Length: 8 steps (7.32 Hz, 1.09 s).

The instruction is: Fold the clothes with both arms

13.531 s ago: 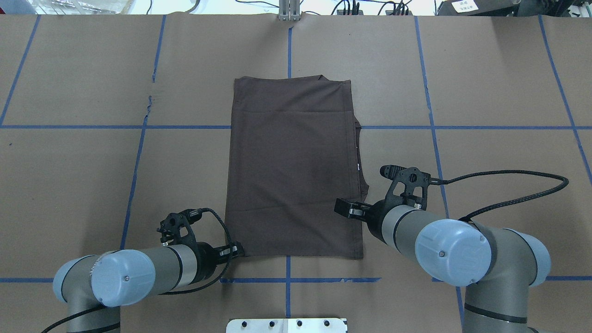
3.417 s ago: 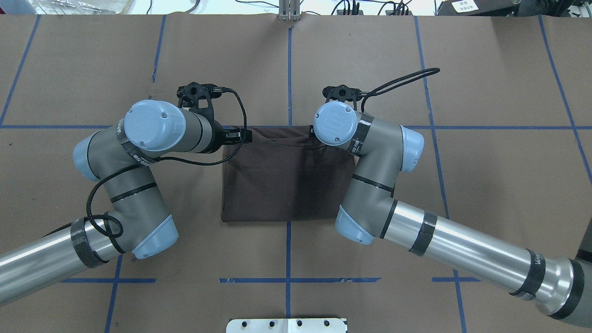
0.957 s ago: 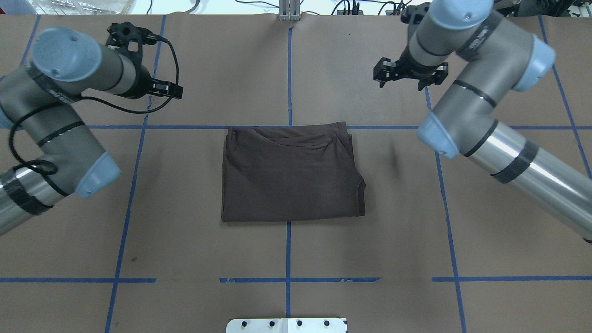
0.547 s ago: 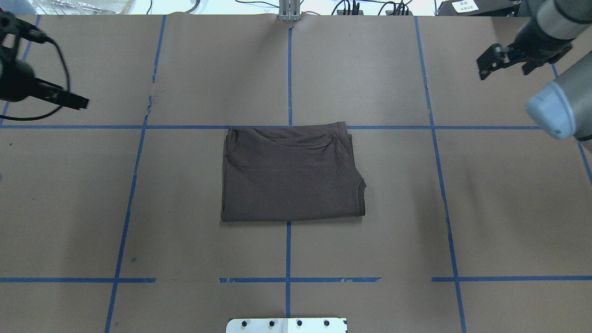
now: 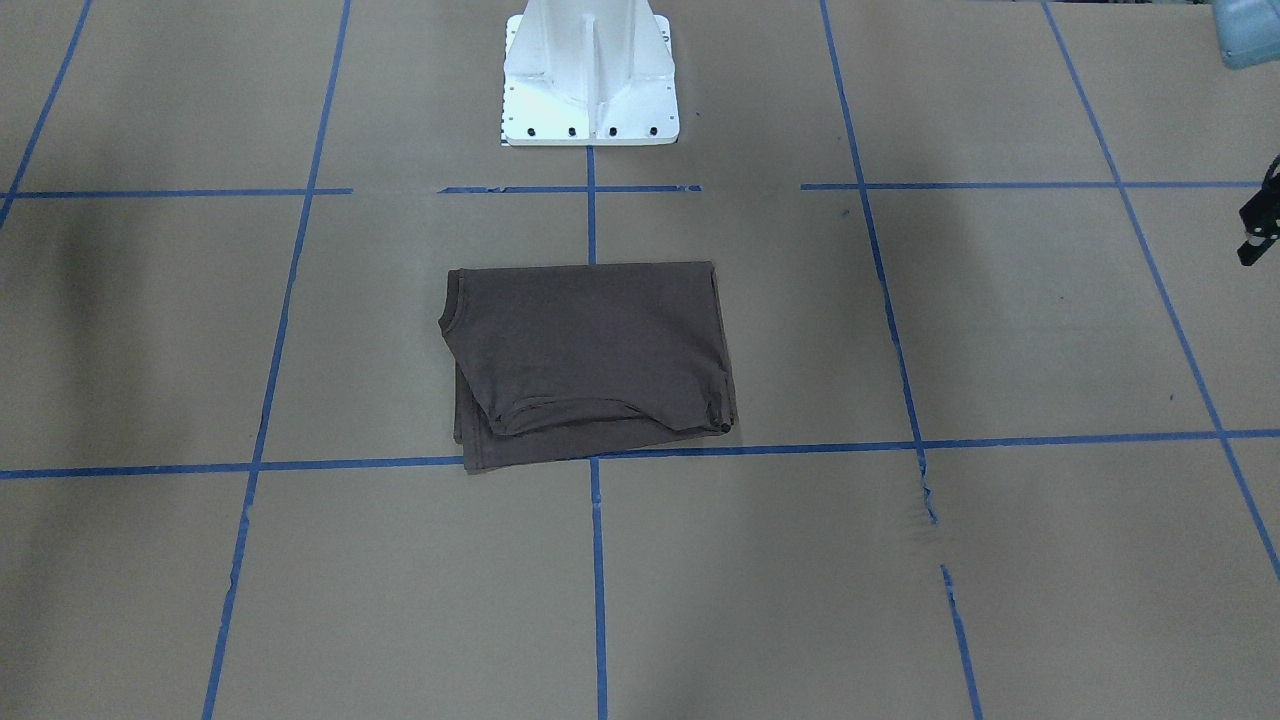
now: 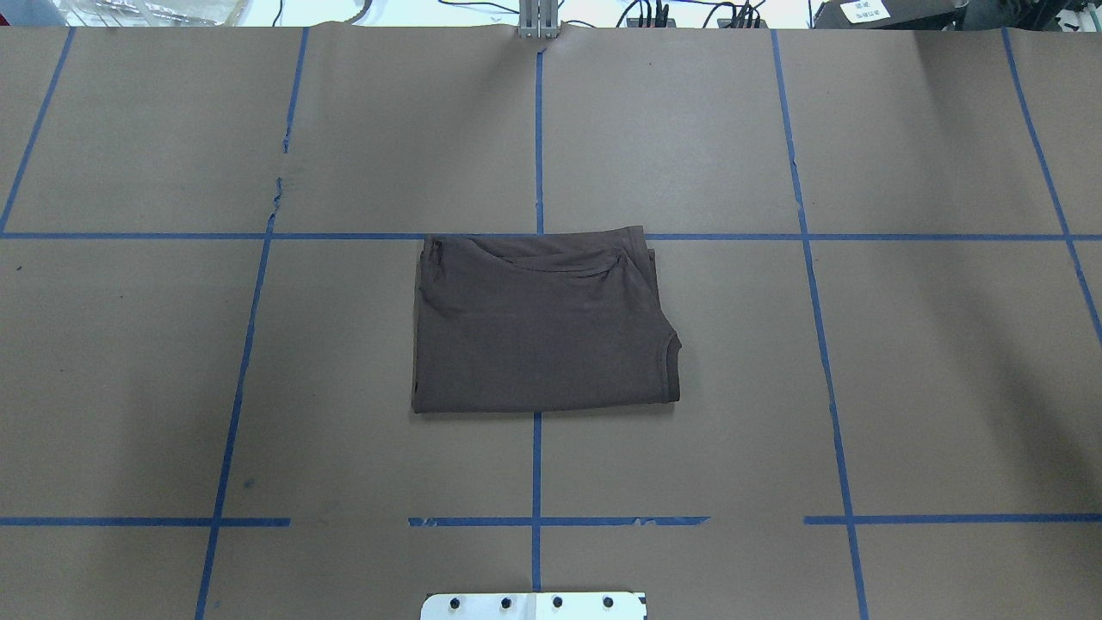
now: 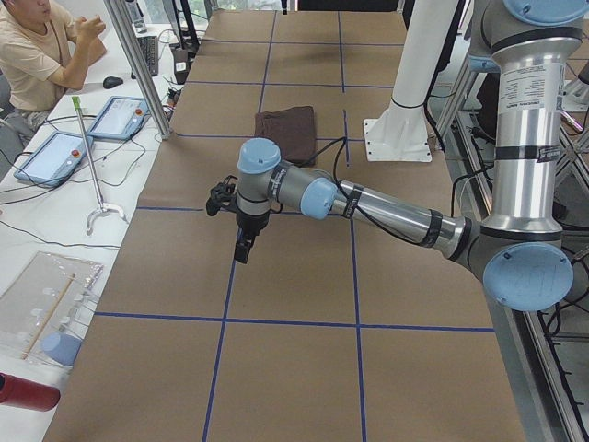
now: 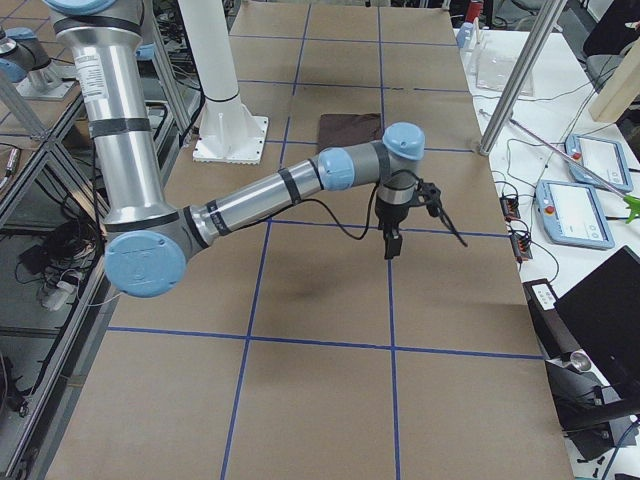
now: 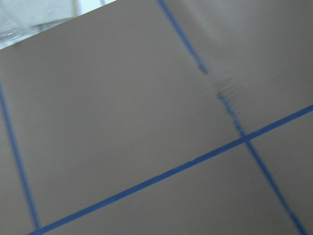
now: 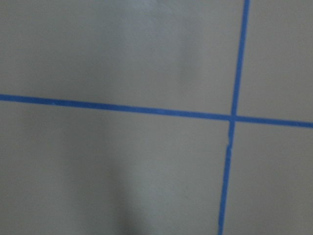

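Observation:
The clothes, one dark brown T-shirt (image 6: 542, 327), lie folded in a rough rectangle at the table's middle (image 5: 590, 350), with nothing touching them. My left gripper (image 7: 242, 247) hangs over bare paper far to the left of the shirt, pointing down. Only a black sliver of it (image 5: 1256, 228) shows at the front-facing view's right edge, so I cannot tell its state. My right gripper (image 8: 392, 243) hangs over bare paper far to the shirt's right. It shows only in the exterior right view, so I cannot tell its state. Both wrist views show mostly brown paper and blue tape.
Brown paper with a blue tape grid covers the table (image 6: 775, 387). The white pedestal (image 5: 590, 80) stands at the robot's side of the shirt. A small tear (image 6: 280, 181) marks the paper. A seated person (image 7: 37, 46) and tablets (image 7: 120, 115) are past the far edge.
Both arms have swung outward and left the overhead view. The shirt, folded in half and let go earlier, has not moved in the last second.

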Each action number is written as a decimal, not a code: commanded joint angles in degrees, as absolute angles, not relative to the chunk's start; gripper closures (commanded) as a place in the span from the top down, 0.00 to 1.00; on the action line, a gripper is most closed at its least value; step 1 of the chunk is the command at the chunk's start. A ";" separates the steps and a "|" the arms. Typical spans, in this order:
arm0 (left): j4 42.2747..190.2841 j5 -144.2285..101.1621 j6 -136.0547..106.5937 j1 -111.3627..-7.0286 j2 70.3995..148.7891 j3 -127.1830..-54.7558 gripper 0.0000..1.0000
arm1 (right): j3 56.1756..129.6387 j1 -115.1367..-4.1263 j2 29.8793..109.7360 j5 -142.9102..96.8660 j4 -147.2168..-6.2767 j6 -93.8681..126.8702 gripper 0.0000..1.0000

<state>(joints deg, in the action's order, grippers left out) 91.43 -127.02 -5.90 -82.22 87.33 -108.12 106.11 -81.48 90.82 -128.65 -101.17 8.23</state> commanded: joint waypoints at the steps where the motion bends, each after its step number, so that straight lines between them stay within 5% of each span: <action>1: 88.50 -127.70 5.49 -91.09 83.70 -103.30 1.00 | 106.26 -86.81 98.67 -129.28 -100.55 4.34 1.00; 8: 88.77 -139.13 5.80 -92.29 80.24 -100.20 1.00 | 107.05 -90.18 102.83 -135.44 -100.37 3.52 1.00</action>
